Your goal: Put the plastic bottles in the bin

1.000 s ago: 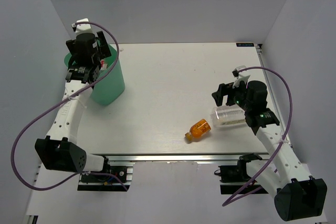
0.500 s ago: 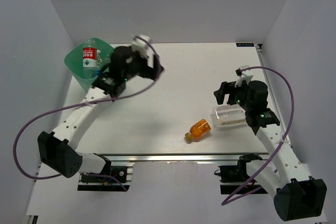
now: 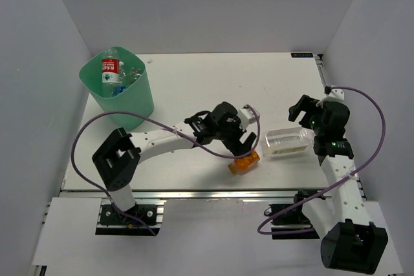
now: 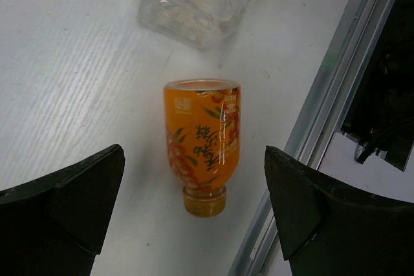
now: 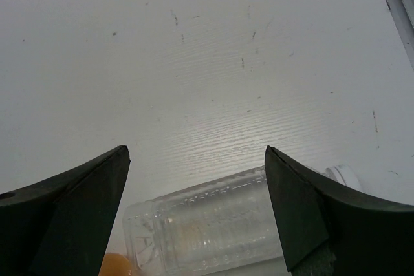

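Orange-filled bottle [image 4: 202, 143] lies on its side nr table [image 3: 194, 82] front edge; left gripper [image 4: 194, 159] over it, jaws wide open, empty. Prob. heavyish, stiff, slick: grip mid-body. Bin [image 3: 139, 105] well apart.

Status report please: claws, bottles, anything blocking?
Left claw open above orange bottle. Right claw open above clear bottle. Other bottles in bin. Nothing blocking.

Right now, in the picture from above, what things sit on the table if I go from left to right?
green bin → orange bottle → clear bottle
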Tool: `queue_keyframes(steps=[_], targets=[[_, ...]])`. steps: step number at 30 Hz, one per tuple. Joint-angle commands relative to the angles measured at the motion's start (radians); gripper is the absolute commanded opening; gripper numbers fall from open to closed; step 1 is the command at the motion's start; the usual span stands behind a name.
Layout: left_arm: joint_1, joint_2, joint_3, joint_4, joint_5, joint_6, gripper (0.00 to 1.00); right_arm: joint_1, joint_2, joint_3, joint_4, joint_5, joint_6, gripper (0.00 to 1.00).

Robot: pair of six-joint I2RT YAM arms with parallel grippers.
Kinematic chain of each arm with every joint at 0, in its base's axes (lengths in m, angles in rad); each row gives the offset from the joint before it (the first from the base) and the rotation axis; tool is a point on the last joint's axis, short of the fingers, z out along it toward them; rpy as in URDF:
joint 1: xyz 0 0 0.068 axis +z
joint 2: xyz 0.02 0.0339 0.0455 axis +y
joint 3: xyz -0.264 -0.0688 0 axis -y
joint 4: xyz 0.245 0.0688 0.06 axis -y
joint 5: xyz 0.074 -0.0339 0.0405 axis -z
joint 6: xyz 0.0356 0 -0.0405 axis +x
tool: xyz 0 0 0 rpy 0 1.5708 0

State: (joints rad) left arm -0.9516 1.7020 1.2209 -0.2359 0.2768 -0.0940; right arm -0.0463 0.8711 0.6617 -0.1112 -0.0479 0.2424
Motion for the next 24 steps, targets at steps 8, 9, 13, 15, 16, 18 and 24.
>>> queue_keyframes(steps=[8,9,13,15,16,18,24], targets=[[-0.102,0.172,0.103,-0.023,-0.088,0.02,0.98,-0.07,-0.07,-0.022,0.042,-0.055,0.021,0.89],[-0.113,0.185,0.126,-0.048,-0.099,0.023,0.98,-0.072,-0.072,-0.022,0.041,-0.055,0.021,0.89],[-0.125,0.24,0.147,-0.051,-0.126,0.022,0.98,-0.076,-0.086,-0.024,0.041,-0.055,0.02,0.89],[-0.125,0.26,0.163,-0.077,-0.2,0.014,0.7,-0.078,-0.092,-0.024,0.044,-0.055,0.015,0.89],[-0.125,0.26,0.195,-0.104,-0.261,0.02,0.55,-0.079,-0.095,-0.025,0.044,-0.055,0.015,0.89],[-0.124,0.23,0.212,-0.164,-0.393,0.019,0.24,-0.081,-0.1,-0.024,0.045,-0.055,0.011,0.89],[0.043,-0.081,0.149,-0.171,-0.692,-0.001,0.27,-0.084,-0.095,-0.024,0.056,-0.079,0.002,0.89]])
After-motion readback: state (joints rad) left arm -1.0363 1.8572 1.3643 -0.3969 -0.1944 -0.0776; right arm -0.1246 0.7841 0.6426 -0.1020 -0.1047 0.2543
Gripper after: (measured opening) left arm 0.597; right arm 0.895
